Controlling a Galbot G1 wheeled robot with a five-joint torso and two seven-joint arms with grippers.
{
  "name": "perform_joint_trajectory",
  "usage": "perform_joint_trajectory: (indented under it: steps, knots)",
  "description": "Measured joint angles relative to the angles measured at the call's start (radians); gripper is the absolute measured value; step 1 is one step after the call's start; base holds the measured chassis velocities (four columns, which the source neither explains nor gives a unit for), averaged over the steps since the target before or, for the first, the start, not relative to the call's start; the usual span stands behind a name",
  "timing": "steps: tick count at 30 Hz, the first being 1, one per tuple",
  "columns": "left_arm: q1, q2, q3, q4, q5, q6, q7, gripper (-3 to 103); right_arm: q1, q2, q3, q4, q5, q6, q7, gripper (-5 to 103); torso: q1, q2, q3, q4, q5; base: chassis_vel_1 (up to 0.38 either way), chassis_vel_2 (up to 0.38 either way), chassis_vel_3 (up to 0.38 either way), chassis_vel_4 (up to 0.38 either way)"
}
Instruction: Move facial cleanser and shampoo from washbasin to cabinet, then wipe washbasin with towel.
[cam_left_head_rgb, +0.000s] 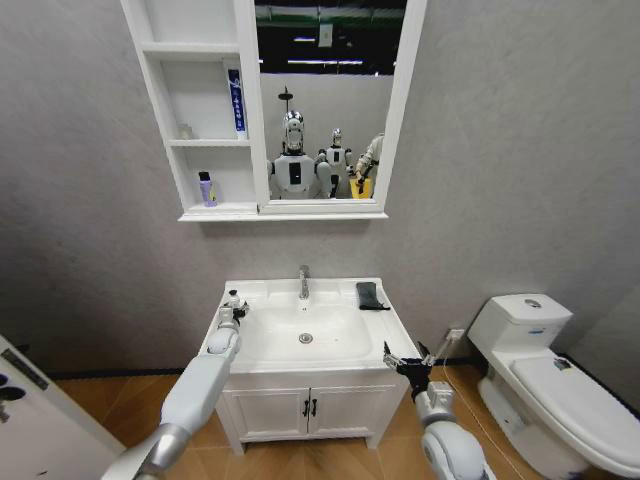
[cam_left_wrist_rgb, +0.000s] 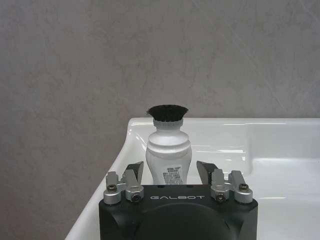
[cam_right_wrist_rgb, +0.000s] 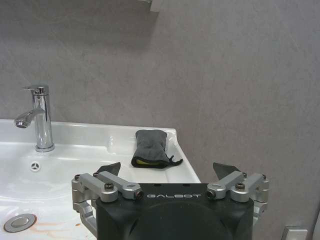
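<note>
bracketing white tube (cam_left_wrist_rgb: 168, 157), left gripper (cam_left_wrist_rgb: 170, 174)

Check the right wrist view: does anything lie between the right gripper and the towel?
No. The right gripper is open, and between it and the towel lies bare washbasin rim, as the right wrist view shows.

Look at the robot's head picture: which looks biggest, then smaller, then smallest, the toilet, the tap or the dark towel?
1. Toilet, by far the biggest.
2. Towel.
3. Tap, the smallest.
</note>
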Motion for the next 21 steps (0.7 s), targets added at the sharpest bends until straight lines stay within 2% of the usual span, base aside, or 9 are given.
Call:
perform_joint_trajectory:
  steps: [3, 6, 10, 11, 12, 15, 18, 20, 21]
  knots:
    - [-0.007, 0.003, -0.009, 0.003, 0.000, -0.002, 0.001, 47, 0.000, 0.002, -0.004, -0.004, -0.008, 0.000, 0.001, 100, 0.000, 0.000, 0.000, -0.0001, 0.0000, 0.000, 0.000, 0.000, 0.000]
    - [-0.001, 0.012, -0.012, -0.016, 0.000, -0.002, -0.003, 40, 0.001, 0.004, -0.008, -0.007, -0.014, 0.000, 0.002, 100, 0.000, 0.000, 0.000, 0.0000, -0.0001, 0.000, 0.000, 0.000, 0.000]
    - [0.035, 0.042, -0.013, -0.107, -0.013, 0.014, -0.050, 30, 0.005, 0.006, -0.016, -0.008, -0.019, 0.000, 0.004, 100, 0.000, 0.000, 0.000, 0.0000, -0.0002, 0.000, 0.000, 0.000, 0.000]
    - [0.060, 0.068, -0.009, -0.183, -0.032, 0.039, -0.080, 30, 0.006, 0.006, -0.018, -0.007, -0.020, -0.001, 0.004, 100, 0.000, 0.000, 0.000, 0.0000, -0.0003, 0.000, 0.000, 0.000, 0.000]
    - [0.060, 0.068, -0.009, -0.183, -0.032, 0.039, -0.080, 30, 0.006, 0.006, -0.018, -0.007, -0.020, -0.001, 0.004, 100, 0.000, 0.000, 0.000, 0.0000, -0.0003, 0.000, 0.000, 0.000, 0.000]
    - [0.126, 0.152, 0.004, -0.465, -0.108, 0.106, -0.179, 30, 0.007, 0.008, -0.023, -0.007, -0.026, -0.002, 0.004, 100, 0.000, 0.000, 0.000, 0.0000, 0.0005, 0.000, 0.000, 0.000, 0.000]
    - [0.143, 0.182, 0.009, -0.559, -0.151, 0.134, -0.229, 30, 0.007, 0.010, -0.027, -0.007, -0.031, -0.002, 0.004, 100, 0.000, 0.000, 0.000, 0.0002, -0.0001, 0.000, 0.000, 0.000, 0.000]
    - [0.150, 0.222, 0.017, -0.672, -0.216, 0.174, -0.296, 30, 0.007, 0.014, -0.034, -0.007, -0.036, -0.002, 0.004, 100, 0.000, 0.000, 0.000, 0.0002, -0.0003, 0.000, 0.000, 0.000, 0.000]
    - [0.140, 0.261, 0.028, -0.760, -0.284, 0.209, -0.347, 30, 0.007, 0.017, -0.040, -0.007, -0.042, -0.001, 0.003, 100, 0.000, 0.000, 0.000, 0.0003, 0.0000, 0.000, 0.000, 0.000, 0.000]
